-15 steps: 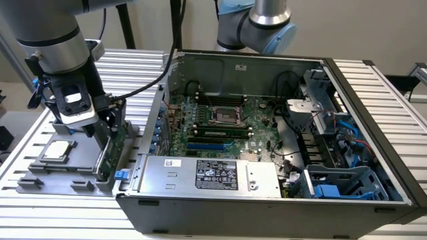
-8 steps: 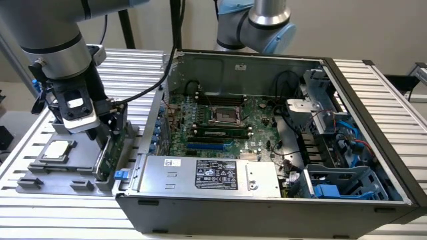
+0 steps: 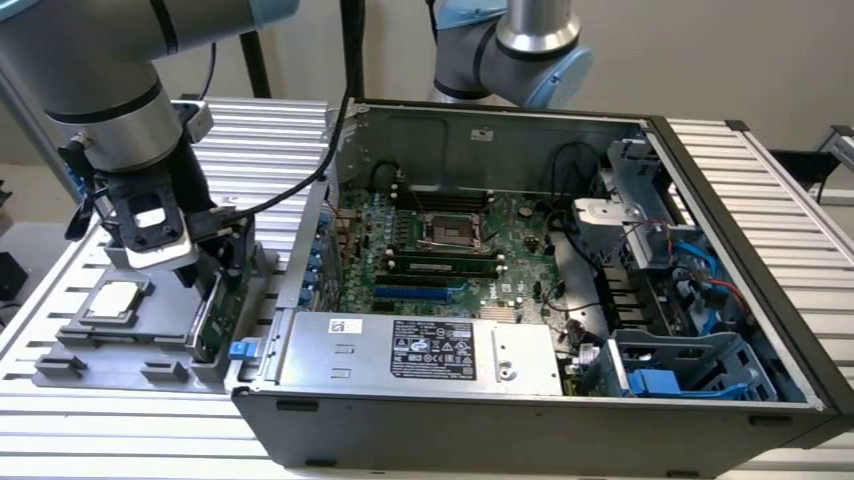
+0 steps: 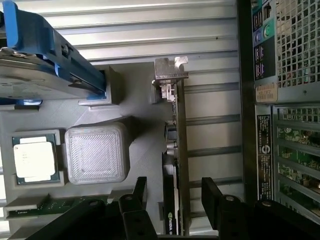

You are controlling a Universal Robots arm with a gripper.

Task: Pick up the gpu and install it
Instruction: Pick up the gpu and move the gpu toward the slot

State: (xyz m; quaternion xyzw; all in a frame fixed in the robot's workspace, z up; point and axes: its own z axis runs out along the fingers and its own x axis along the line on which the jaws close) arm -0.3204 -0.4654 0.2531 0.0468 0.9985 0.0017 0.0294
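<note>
**Hand apart astride the gpu; card not yet gripped.**

The fingers stood apart, one on each side of the gpu, with a gap between each finger and the card. The gpu stood on edge in a slot of the grey holder, and its silver bracket was at the end away from the hand. The holder sat on the slatted desk, just beside the open case, at the exterior view's left. A CPU lay flat in its own pocket of the holder, next to a blank grey block. A drive with blue rails was further along the holder. The case lay on its side with the motherboard exposed.
</note>
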